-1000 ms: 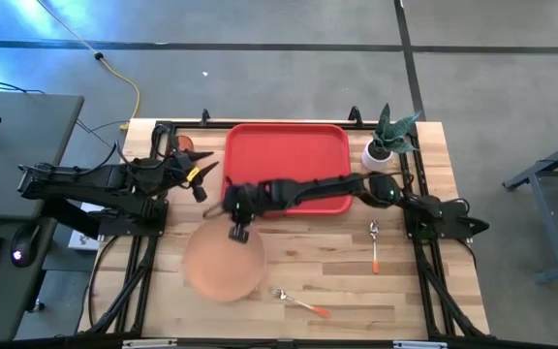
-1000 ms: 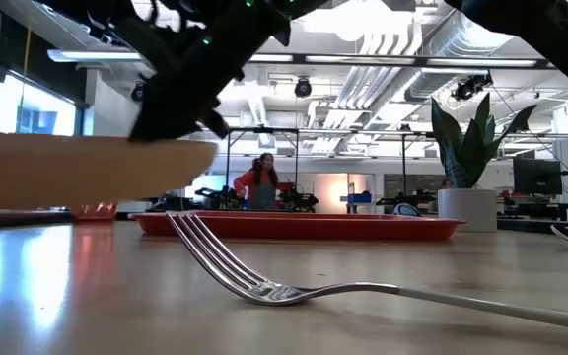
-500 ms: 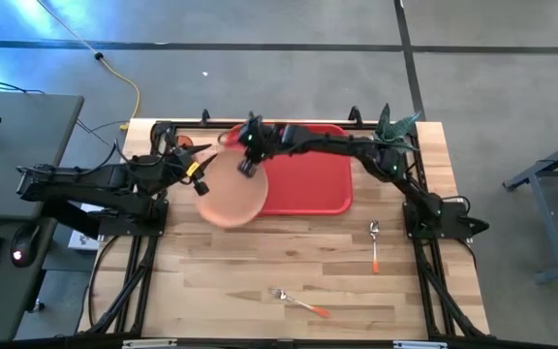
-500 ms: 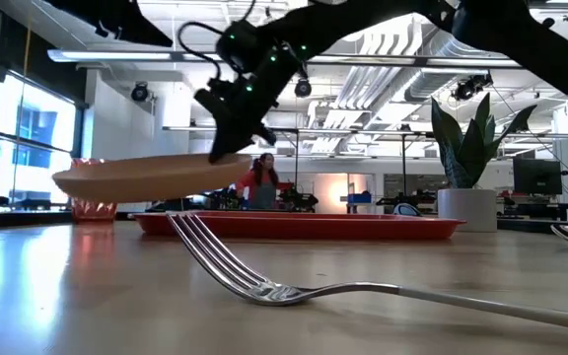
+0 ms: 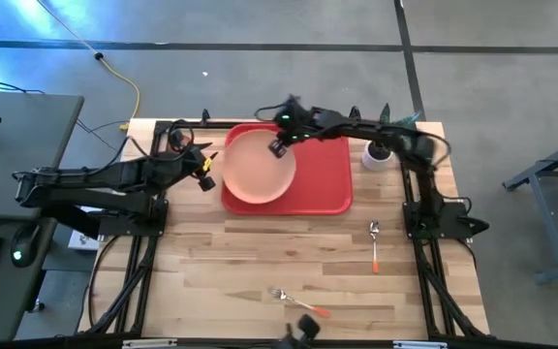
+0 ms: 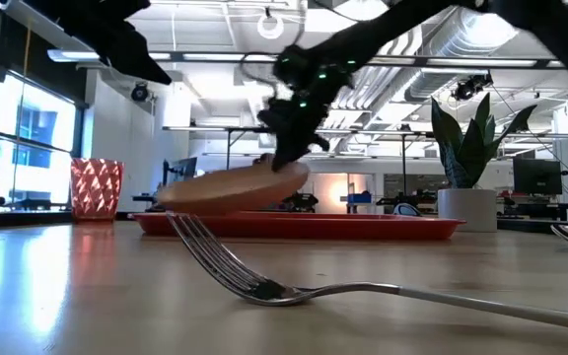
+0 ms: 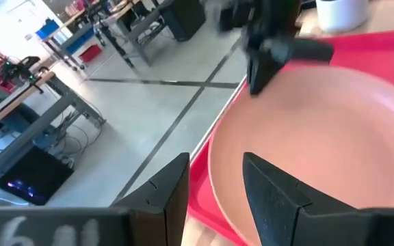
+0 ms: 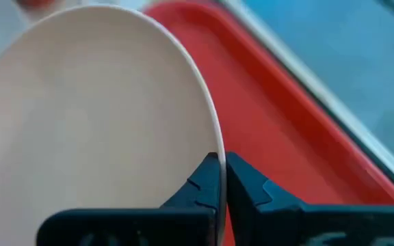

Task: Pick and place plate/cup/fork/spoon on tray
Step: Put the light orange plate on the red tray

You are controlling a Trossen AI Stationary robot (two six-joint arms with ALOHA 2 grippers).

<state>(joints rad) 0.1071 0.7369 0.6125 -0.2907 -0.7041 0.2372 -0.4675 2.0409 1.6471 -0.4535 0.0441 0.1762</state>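
Observation:
The peach-pink plate [image 5: 258,167] hangs over the left part of the red tray [image 5: 323,189], tilted in the low view [image 6: 227,187]. My right gripper [image 5: 279,147] is shut on the plate's rim. My left gripper [image 5: 204,174] is open and empty just off the tray's left edge, its fingers pointing at the plate [image 7: 320,137]. The red-orange cup [image 6: 97,187] stands at the far left behind my left arm. The fork [image 5: 296,302] lies near the front edge. The spoon [image 5: 374,244] lies at the right. My right gripper pinches the plate's rim [image 8: 214,147] between its two fingers, one above and one below, at the plate's far right side. The fingers [image 6: 289,163] come slanting down from above. The held side is higher and the left side [image 6: 171,195] dips toward the tray; whether it touches, I cannot tell.
A white pot with a green plant [image 5: 381,153] stands at the tray's far right corner. The right part of the tray [image 5: 327,174] is bare. A black frame [image 5: 410,194] runs along the table's sides. Bare wood [image 5: 260,252] lies between the tray and the fork.
My right gripper has carried the plate from the table's near left toward the far edge and right, until it is over the tray. The plate was lifted clear of the wood and now hangs tilted over the tray's left part.

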